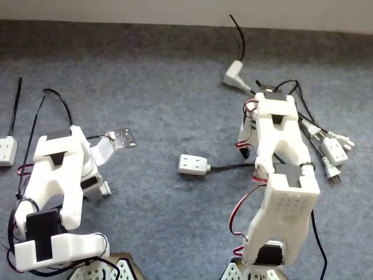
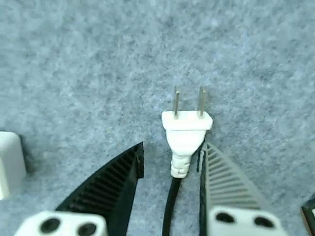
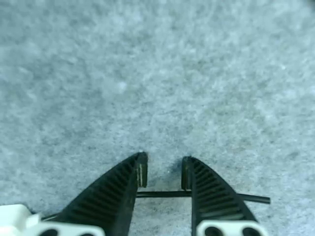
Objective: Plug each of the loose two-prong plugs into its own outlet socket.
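A white two-prong plug [image 2: 186, 129] on a black cord lies on the grey carpet between the fingers of my left gripper [image 2: 172, 147]. The gripper is open; the plug rests against the grey finger [image 2: 224, 182] and stands apart from the black one. In the high view this plug [image 1: 106, 189] pokes out beside the left arm. My right gripper [image 3: 164, 160] is open just above the carpet, with a thin black cord [image 3: 162, 194] crossing between its fingers. A white outlet [image 1: 193, 164] lies mid-table, its cord running under the right arm [image 1: 280, 151]. Another white outlet [image 1: 233, 74] lies at the back.
A third white outlet [image 1: 7, 150] sits at the left edge, and a white block [image 2: 10, 164] shows beside the left gripper. A tangle of plugs, outlets and cords [image 1: 332, 149] lies right of the right arm. Open carpet spans the middle and back left.
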`<action>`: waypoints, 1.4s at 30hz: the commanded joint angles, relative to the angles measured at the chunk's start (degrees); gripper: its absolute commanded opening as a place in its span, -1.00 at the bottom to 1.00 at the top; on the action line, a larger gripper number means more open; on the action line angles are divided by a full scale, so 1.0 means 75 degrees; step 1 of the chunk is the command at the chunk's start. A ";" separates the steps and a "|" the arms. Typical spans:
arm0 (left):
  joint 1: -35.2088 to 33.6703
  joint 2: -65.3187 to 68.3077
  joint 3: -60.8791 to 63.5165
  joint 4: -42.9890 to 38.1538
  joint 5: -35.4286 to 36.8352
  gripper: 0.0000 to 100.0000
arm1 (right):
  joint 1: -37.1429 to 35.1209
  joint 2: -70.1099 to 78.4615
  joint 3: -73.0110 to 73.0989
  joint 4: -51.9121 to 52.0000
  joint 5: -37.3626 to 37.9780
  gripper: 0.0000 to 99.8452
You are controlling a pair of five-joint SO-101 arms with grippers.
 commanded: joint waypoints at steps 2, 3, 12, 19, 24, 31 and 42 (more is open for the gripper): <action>0.0123 -0.0111 -0.0240 -0.0949 0.0668 -0.60 | -0.0088 0.0076 -0.0006 -0.0334 -0.0035 -0.75; 0.0123 -0.0123 -0.0252 -0.1114 0.0738 -0.60 | -0.0088 0.0076 -0.0006 -0.0334 -0.0035 -0.75; 0.0018 -0.0123 -0.1037 -0.1067 0.0785 -0.61 | -0.0088 0.0076 -0.0006 -0.0346 -0.0035 -0.75; -0.0662 -0.0053 -0.1717 -0.1055 0.0750 -0.60 | -0.0088 0.0076 -0.0006 -0.0346 -0.0035 -0.75; -0.1002 -0.0041 -0.1518 -0.1618 0.0750 -0.60 | -0.0088 0.0076 -0.0006 -0.0346 -0.0035 -0.75; -0.0557 -0.0111 -0.0768 -0.1829 0.0774 -0.60 | -0.0088 0.0076 -0.0006 -0.0346 -0.0035 -0.75; -0.1389 -0.0123 -0.2385 -0.1805 0.0762 -0.60 | -0.0088 0.0076 0.0006 -0.0393 -0.0082 -0.75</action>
